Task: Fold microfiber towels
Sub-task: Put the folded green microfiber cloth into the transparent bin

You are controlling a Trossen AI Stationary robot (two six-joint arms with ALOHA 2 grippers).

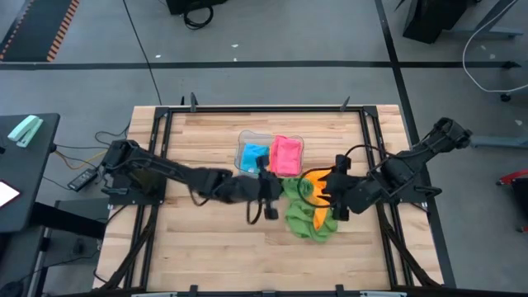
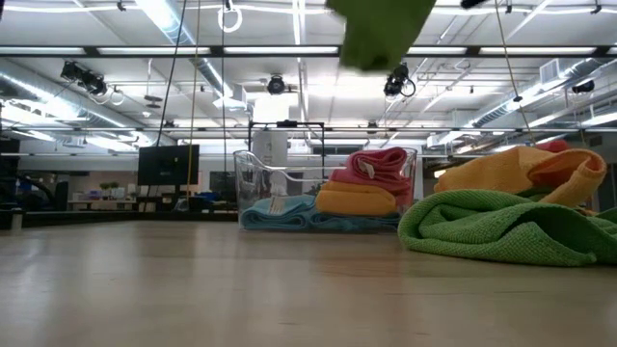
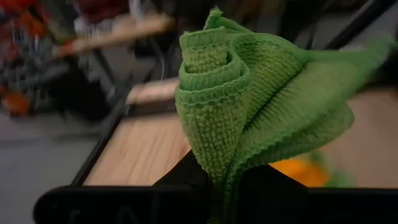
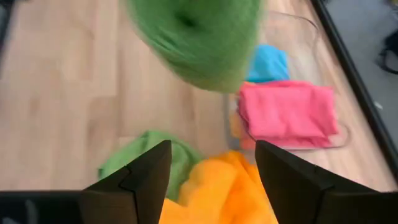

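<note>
Here your left gripper (image 3: 227, 180) is clamped on a green towel (image 3: 249, 93), its bunched length hanging upright above mid-bench; the right gripper (image 4: 211, 171) stands apart.

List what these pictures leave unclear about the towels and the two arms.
- Left gripper: the bunched green towel it pinches covers the jaws in the left wrist view.
- Same towel, low view: cut off by the top edge and blurred.
- Clear tray, low view: the folded pink and orange towels hide what lies behind them.
- Right gripper, jaws open: the orange towel beneath runs past the edge.
</note>
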